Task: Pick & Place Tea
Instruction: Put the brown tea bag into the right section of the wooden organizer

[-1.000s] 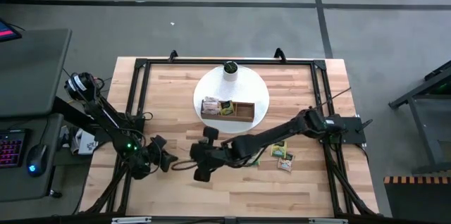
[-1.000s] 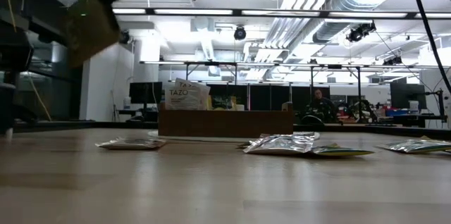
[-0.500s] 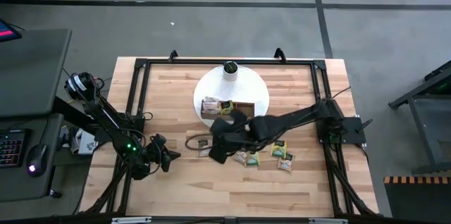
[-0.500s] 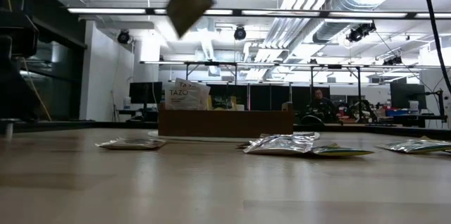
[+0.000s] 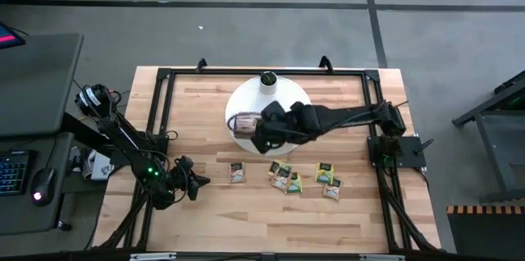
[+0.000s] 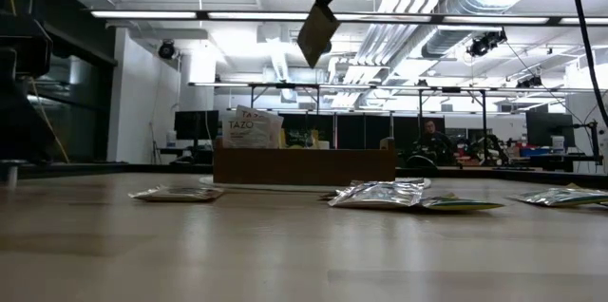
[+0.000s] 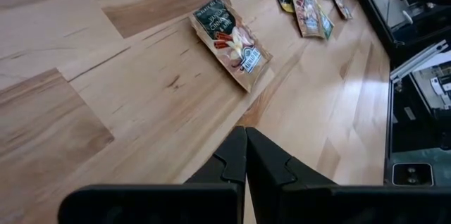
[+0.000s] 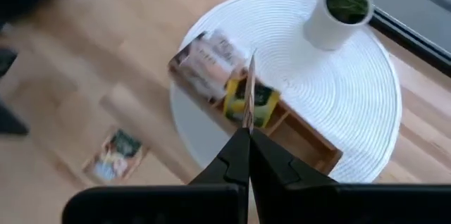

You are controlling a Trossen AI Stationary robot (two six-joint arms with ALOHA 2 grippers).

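Sachet (image 6: 317, 34) now over tray (image 5: 246, 132) — edge-on, tilted.

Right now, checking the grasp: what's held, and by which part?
The right gripper pinches a tea sachet by one edge; the left gripper holds nothing.

Right arm (image 5: 344, 117) over tray (image 5: 287, 132)

In the high view the right arm covers most of the wooden tray (image 5: 239, 121), hiding its compartments. The held sachet (image 8: 249, 94) shows only edge-on in the right wrist view, its print unreadable. The loose sachets (image 5: 285, 179) at the table's six o'clock are too small to read.
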